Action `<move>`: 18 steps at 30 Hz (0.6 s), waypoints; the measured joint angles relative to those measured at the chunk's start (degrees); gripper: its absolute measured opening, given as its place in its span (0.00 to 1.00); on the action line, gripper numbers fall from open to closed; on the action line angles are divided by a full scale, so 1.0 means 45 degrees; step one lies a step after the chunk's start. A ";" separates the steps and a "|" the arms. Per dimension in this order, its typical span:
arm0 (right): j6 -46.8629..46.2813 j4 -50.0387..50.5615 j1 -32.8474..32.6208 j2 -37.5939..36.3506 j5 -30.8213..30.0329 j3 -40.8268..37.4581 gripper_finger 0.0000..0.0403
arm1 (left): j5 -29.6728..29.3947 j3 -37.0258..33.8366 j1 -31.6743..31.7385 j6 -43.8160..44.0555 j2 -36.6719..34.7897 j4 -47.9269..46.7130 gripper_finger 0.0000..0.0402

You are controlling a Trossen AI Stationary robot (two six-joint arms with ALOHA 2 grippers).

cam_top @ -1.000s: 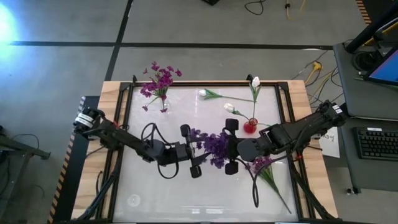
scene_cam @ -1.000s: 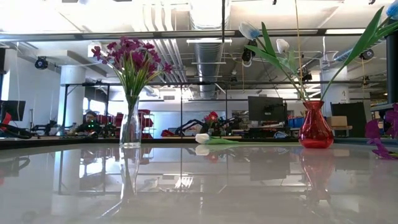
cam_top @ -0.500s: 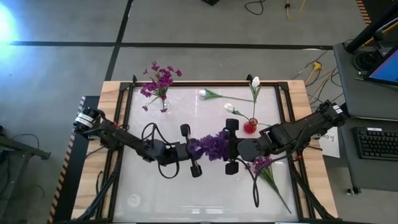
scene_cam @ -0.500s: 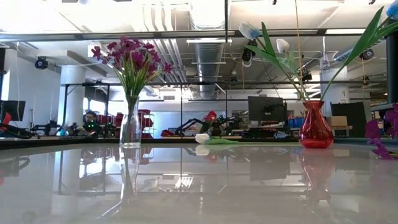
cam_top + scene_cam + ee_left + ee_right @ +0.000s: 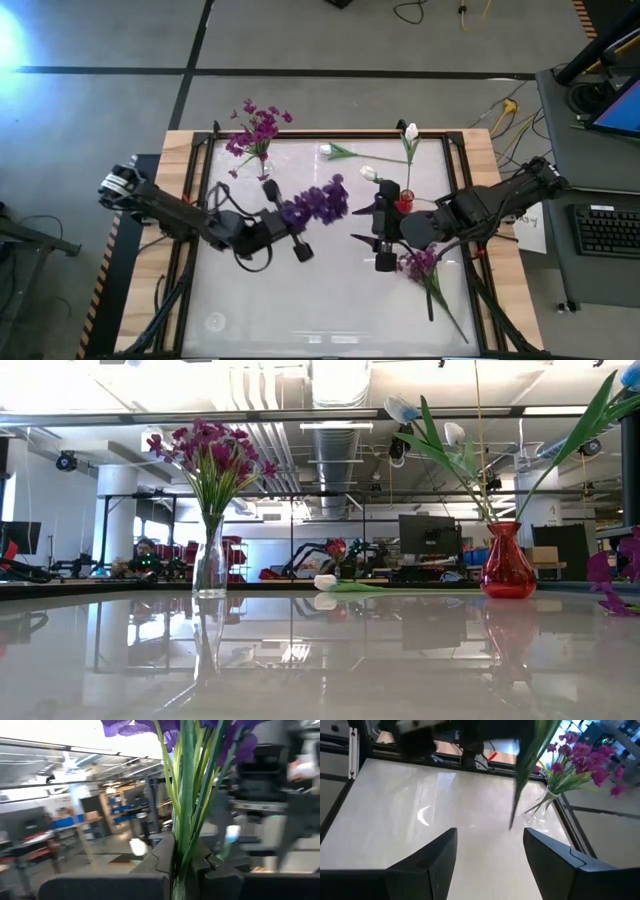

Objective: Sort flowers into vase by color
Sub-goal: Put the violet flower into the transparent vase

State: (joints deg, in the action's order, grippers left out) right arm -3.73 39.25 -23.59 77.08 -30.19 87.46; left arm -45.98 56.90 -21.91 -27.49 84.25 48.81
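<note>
Left claw [image 5: 284, 232] clamped on purple cluster [image 5: 316, 201] stems, blossoms aimed toward red vase [image 5: 402, 204]. Right claw [image 5: 378, 238] gaping, holds nothing, above tabletop [image 5: 330, 300] centre.

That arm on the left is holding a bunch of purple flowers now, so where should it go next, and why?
Probably toward the clear vase at the table's back left: it already holds purple blooms, while the red vase holds white ones. The left gripper is shut on the purple bunch; the right gripper is open, empty.

Probably a robotics lab: monitors [image 5: 427, 536], ducting [image 5: 339, 430].
</note>
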 joint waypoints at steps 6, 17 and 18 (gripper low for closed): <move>-0.0179 0.0263 0.0000 -0.0034 0.0008 -0.0005 0.55 | -0.1255 -0.0010 0.0113 -0.1796 -0.2287 -0.0978 0.00; -0.0175 0.0270 0.0000 -0.0005 0.0023 -0.0058 0.55 | -0.1687 -0.0024 0.2837 -0.2427 -0.7087 -0.4967 0.00; -0.0175 0.0271 0.0000 0.0000 0.0028 -0.0088 0.55 | -0.1710 -0.0069 0.3335 -0.2403 -0.7429 -0.5298 0.00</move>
State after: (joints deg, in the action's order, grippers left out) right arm -4.51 40.47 -23.59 77.08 -30.06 87.06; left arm -53.67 56.59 -6.91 -38.31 50.82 24.97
